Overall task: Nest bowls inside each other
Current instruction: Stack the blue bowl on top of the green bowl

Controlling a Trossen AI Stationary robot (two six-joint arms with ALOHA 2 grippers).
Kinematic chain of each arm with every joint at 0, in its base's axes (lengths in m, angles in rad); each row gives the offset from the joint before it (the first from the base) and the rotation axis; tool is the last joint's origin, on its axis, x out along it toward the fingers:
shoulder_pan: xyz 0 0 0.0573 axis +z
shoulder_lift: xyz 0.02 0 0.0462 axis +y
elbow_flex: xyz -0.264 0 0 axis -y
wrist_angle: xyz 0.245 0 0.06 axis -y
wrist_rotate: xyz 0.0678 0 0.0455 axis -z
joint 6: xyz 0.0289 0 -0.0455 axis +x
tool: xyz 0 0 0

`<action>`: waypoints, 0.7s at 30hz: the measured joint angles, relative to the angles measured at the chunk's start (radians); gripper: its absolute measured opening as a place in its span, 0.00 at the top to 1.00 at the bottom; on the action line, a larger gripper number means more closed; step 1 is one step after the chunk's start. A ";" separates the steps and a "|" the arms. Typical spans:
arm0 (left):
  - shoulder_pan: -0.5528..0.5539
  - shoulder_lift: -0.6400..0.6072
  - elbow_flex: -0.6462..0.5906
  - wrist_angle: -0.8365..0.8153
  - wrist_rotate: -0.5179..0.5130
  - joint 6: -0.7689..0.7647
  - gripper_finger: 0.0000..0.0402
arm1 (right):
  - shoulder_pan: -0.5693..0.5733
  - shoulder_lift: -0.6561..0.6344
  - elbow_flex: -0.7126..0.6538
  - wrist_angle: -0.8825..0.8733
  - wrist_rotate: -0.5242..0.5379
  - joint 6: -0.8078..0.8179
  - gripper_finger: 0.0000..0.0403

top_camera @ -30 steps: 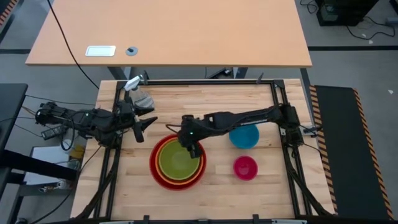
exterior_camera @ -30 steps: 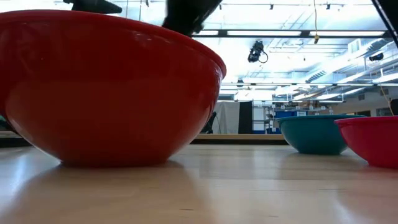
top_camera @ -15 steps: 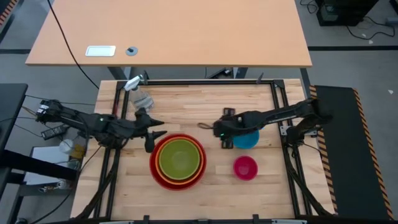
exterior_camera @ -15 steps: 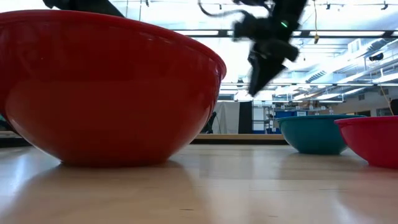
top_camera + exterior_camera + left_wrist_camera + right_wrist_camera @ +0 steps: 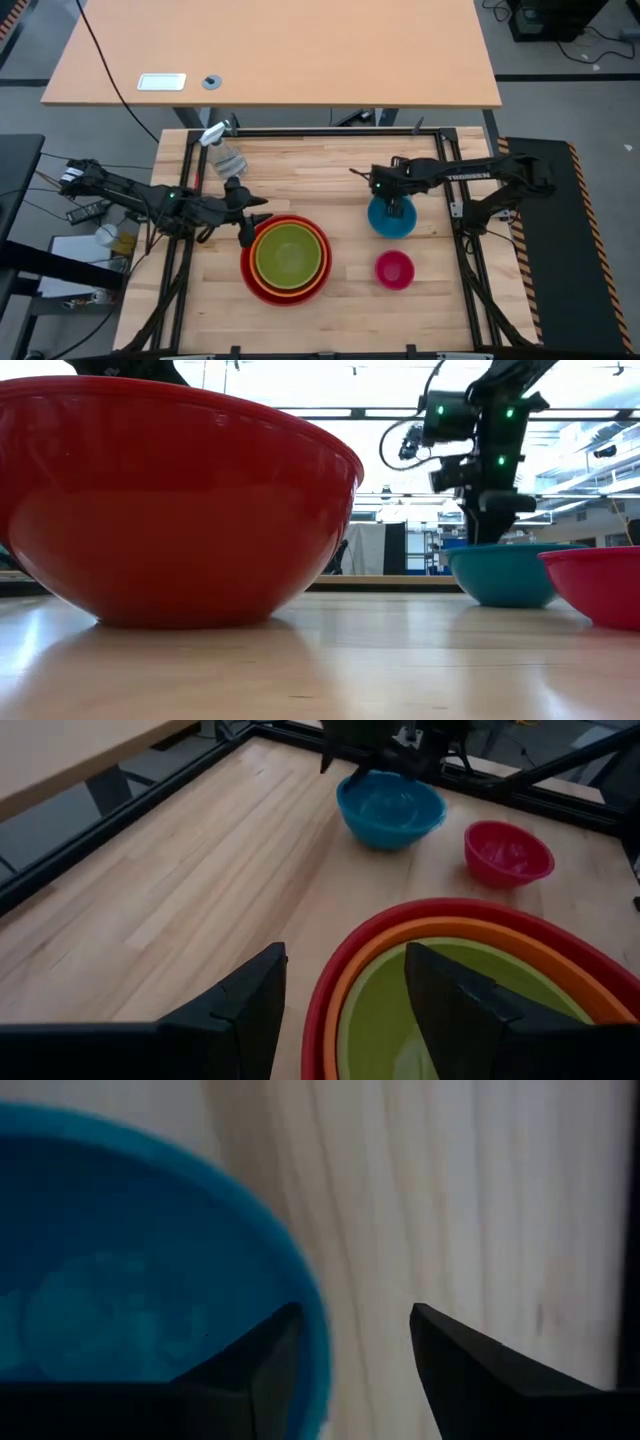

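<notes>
The red bowl (image 5: 286, 258) stands on the table with the orange bowl (image 5: 372, 952) and the green bowl (image 5: 289, 254) nested inside it. The blue bowl (image 5: 392, 219) and the pink bowl (image 5: 394, 270) stand apart to its right. My right gripper (image 5: 356, 1310) points down, open, at the blue bowl's far rim (image 5: 314, 1326), one finger over the inside and one outside. My left gripper (image 5: 345, 952) is open at the red bowl's left rim (image 5: 325, 990), with a finger on either side of it. I see no touch in either case.
A clear spray bottle (image 5: 222, 152) lies at the far left corner of the table. Black frame rails (image 5: 320, 132) run along the table's edges. Bare wood lies between the red stack and the blue bowl (image 5: 300, 870). A second table (image 5: 280, 50) stands beyond.
My right gripper has left the nested stack, swung toward the table's right edge and come down at the blue bowl, tipping to point downward. My left gripper has moved forward and down to the red bowl's left rim. The bowls have stayed where they were.
</notes>
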 joint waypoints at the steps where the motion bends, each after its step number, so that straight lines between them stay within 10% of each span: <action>1: 0.000 0.000 0.000 0.000 0.000 0.000 0.48 | -0.011 0.013 -0.004 0.002 -0.010 -0.005 0.51; 21: 0.001 0.000 0.000 0.001 -0.002 0.002 0.48 | -0.081 0.065 0.038 0.062 -0.114 0.104 0.87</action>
